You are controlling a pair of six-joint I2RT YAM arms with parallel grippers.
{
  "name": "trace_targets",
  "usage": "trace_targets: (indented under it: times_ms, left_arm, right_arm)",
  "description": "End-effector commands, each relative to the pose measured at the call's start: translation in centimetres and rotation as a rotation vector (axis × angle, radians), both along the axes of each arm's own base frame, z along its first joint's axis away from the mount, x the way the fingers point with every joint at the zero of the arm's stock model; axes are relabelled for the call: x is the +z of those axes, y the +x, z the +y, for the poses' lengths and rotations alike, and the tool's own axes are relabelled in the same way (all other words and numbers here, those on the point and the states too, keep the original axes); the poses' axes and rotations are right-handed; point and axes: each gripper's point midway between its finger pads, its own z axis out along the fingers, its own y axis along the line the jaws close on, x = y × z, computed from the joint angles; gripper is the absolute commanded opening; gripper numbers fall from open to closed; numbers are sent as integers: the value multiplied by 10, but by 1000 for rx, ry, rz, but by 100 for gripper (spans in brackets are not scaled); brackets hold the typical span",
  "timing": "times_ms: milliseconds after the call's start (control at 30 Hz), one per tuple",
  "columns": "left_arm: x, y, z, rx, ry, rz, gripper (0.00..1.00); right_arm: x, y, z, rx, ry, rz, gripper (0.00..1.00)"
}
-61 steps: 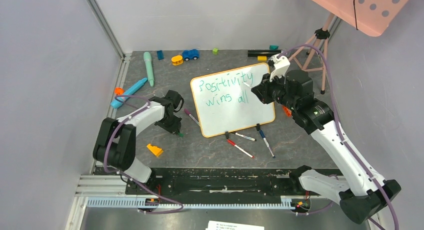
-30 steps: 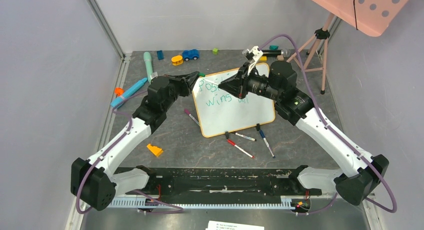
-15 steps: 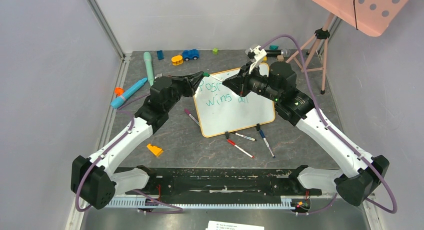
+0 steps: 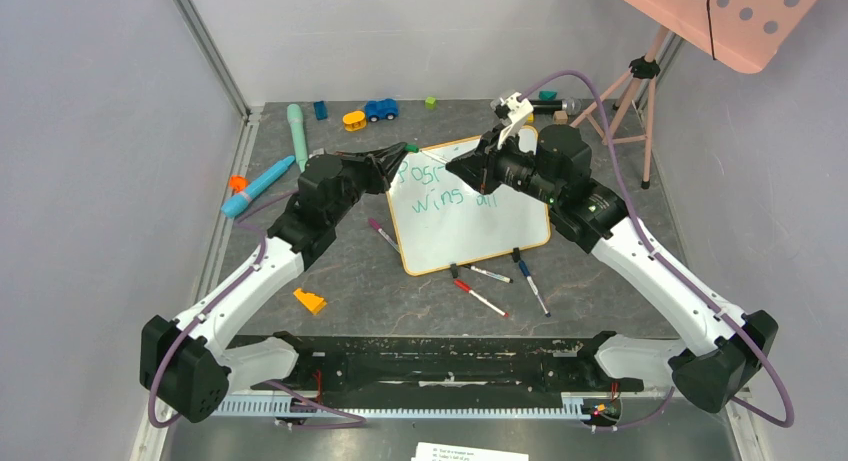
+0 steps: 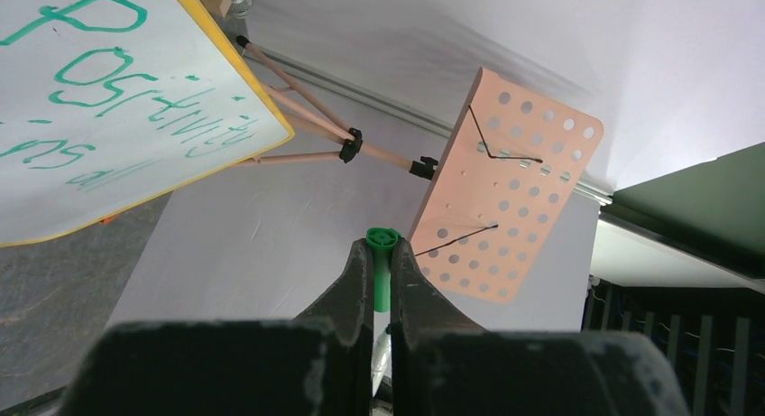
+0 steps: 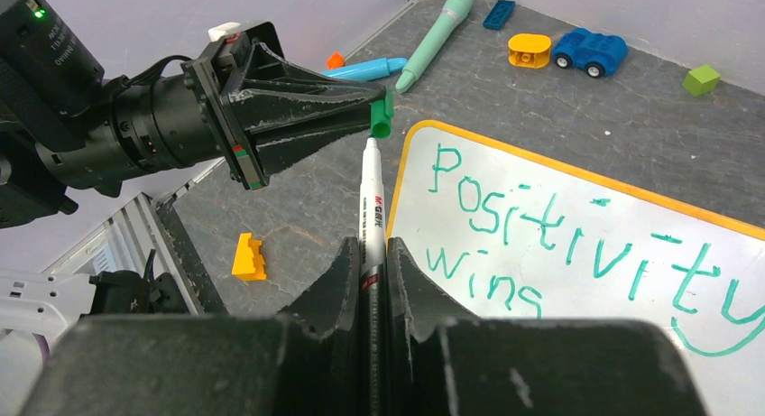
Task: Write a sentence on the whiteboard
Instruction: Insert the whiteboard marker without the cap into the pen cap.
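Observation:
The whiteboard lies flat on the table, orange-framed. On it is the sentence in teal, "Positivity wins all". My left gripper is shut on a green marker cap above the board's top left corner. My right gripper faces it, shut on a white marker. In the right wrist view the marker points at the cap, its tip at the cap's mouth. The left wrist view shows the cap pinched between my fingertips, with the whiteboard to the left.
Loose markers lie by the board's near edge, a purple one at its left. An orange block, a teal toy microphone, a blue car and small bricks lie around. A tripod with a pink perforated panel stands back right.
My left arm has swung up from beside the board and met the right one tip to tip over its top left corner. In the last half second they have barely moved.

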Motion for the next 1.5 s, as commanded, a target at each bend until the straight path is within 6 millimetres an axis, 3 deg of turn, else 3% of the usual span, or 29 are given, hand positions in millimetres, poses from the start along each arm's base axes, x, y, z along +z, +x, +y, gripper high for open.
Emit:
trace_targets:
  times_ms: [0, 1267, 1467]
  left_arm:
    - [35, -8, -2, -23, -89, -50, 2]
    - [37, -12, -12, -58, -109, -85, 2]
    - [43, -19, -28, -135, -13, -133, 2]
  right_arm:
    - [5, 2, -2, -13, 0, -30, 0]
    - [-1, 6, -3, -26, -11, -16, 0]
    - [-2, 6, -2, -25, -14, -12, 0]
